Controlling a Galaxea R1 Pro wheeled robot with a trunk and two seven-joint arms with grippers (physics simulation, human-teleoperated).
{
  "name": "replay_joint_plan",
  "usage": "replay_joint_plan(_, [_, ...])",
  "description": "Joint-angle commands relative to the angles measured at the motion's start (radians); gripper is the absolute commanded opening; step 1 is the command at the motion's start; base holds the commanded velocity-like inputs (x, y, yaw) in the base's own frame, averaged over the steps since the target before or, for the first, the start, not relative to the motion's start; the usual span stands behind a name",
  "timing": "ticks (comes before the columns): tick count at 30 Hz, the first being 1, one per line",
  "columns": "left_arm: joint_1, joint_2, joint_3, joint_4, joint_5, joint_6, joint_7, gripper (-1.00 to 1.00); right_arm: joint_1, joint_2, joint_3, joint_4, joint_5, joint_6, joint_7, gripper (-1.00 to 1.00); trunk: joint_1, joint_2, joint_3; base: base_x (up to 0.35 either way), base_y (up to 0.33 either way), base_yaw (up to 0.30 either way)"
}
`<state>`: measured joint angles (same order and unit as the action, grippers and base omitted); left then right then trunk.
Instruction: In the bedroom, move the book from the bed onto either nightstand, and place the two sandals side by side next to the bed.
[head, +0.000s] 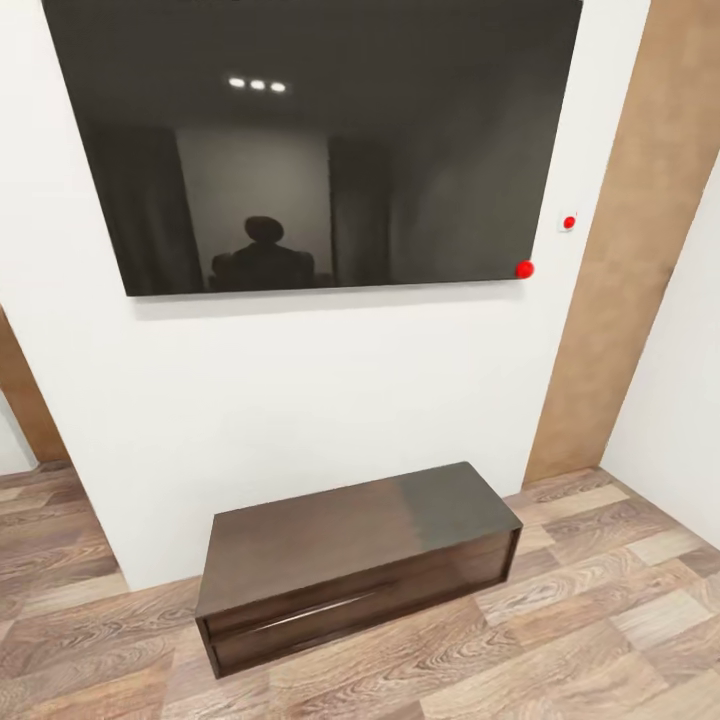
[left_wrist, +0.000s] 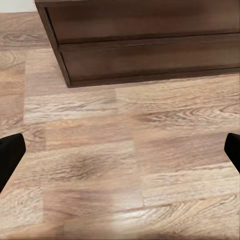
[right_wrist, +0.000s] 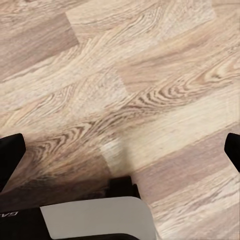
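Head view, left to right: strip of brown wall panel (head: 22, 400) at the far left edge; white wall (head: 300, 400) ahead, carrying a large dark glossy screen (head: 310, 140) that mirrors three ceiling lights and a dim silhouette; red dot (head: 524, 268) at the screen's lower right corner; small white wall switch (head: 568, 222) with a red mark just right of the screen; tall brown panel (head: 640, 250) further right, then another white wall at the right edge; on the wood-plank floor (head: 600, 620), against the white wall, a low long dark brown cabinet (head: 355, 560) with two drawer fronts and a glossy top, long axis running left-right, right end angled slightly away from the camera; this is the bench-like unit, not a nightstand; book, bed and sandals are nowhere in these views, so their heading cannot be told; left wrist view: left gripper (left_wrist: 120, 150) with black fingertips (left_wrist: 10, 155) at both picture edges, jaws wide apart, nothing between them, over plank floor with the cabinet's drawer fronts near; right wrist view: right gripper (right_wrist: 120, 150) likewise spread, empty, over bare planks, with a white and black part of the robot (right_wrist: 95, 215) below it
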<state>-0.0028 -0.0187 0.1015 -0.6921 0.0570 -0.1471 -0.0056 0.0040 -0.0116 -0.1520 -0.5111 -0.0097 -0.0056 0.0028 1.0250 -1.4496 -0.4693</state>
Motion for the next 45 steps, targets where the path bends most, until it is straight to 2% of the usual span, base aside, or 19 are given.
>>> replay_joint_plan(1, [0.0,-0.001,0.001,0.0,0.006,-0.002,-0.001,1.0,0.0,0.0,-0.001,-0.001,-0.001,-0.001,0.0,1.0,0.0,0.0,-0.001,0.0,0.0,0.292])
replay_joint_plan(45, [0.0,-0.001,0.0,0.0,0.006,-0.003,-0.001,1.0,0.001,0.001,-0.001,0.002,0.0,-0.001,0.0,1.0,0.0,0.0,-0.001,0.0,0.0,0.292])
